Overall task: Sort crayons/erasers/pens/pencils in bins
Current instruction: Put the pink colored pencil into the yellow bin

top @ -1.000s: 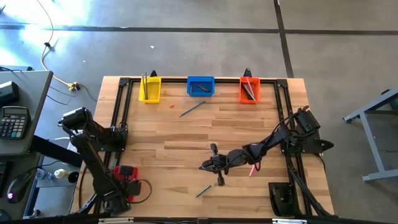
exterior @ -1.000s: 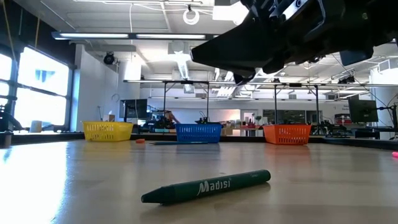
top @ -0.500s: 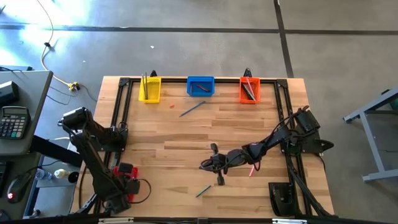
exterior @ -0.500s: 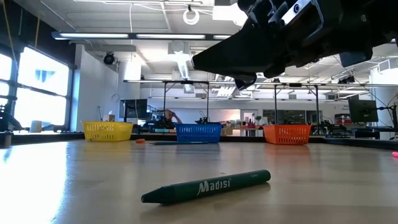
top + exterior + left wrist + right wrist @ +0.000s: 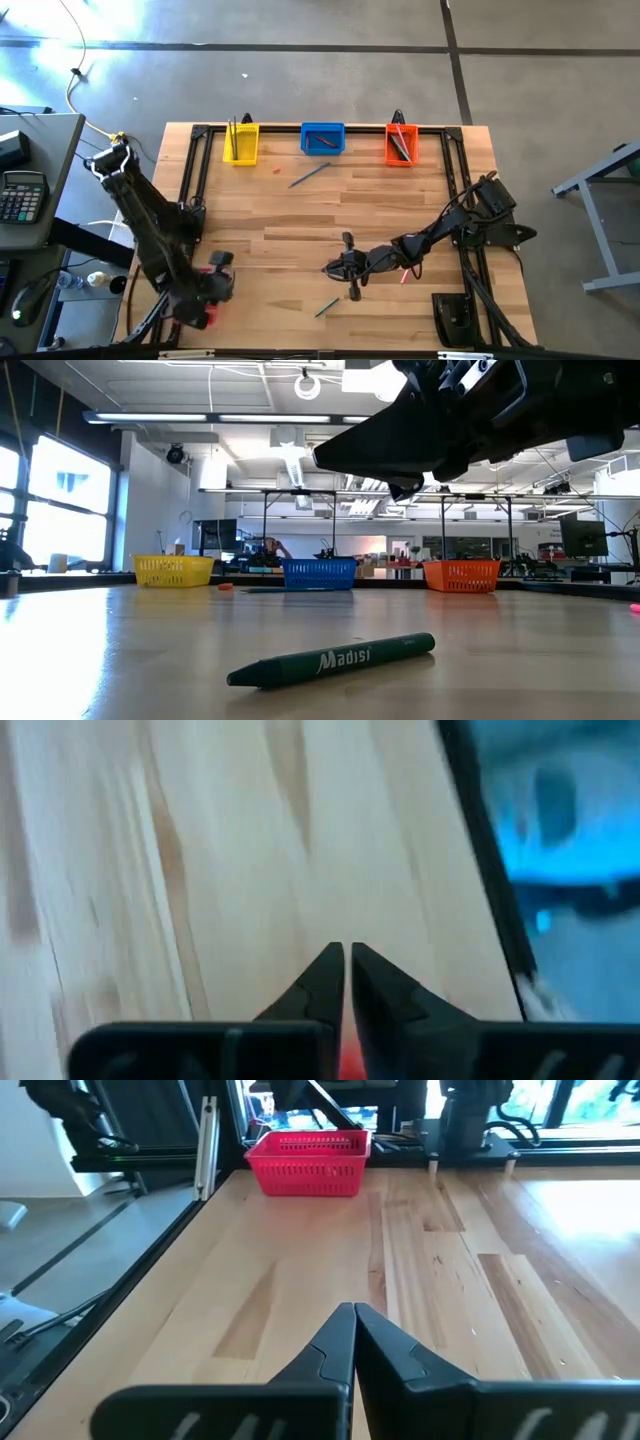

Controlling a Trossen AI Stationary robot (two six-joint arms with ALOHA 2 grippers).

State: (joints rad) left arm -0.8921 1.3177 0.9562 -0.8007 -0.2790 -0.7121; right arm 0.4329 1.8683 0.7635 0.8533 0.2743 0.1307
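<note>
You are working over a wide tabletop point(image 5: 300, 215), and the right gripper point(image 5: 330, 268) is hanging above its near middle with its fingers pressed together and holding nothing. The green crayon point(image 5: 327, 307) is lying just nearer the front edge than that gripper, so you are best opening the fingers first, coming down across the crayon's middle, and closing square to its length so it is not rolling away. The left gripper point(image 5: 212, 290) is rising at the near left corner, fingers together too.

At the far edge, the orange bin point(image 5: 400, 146) is holding what look like dark pens and a pink one. The blue bin point(image 5: 322, 139) is holding, I think, a reddish crayon. The yellow bin point(image 5: 240, 142) is holding thin pencils. The red bin point(image 5: 309, 1163) is standing by the left arm, and I cannot tell what it holds.
</note>
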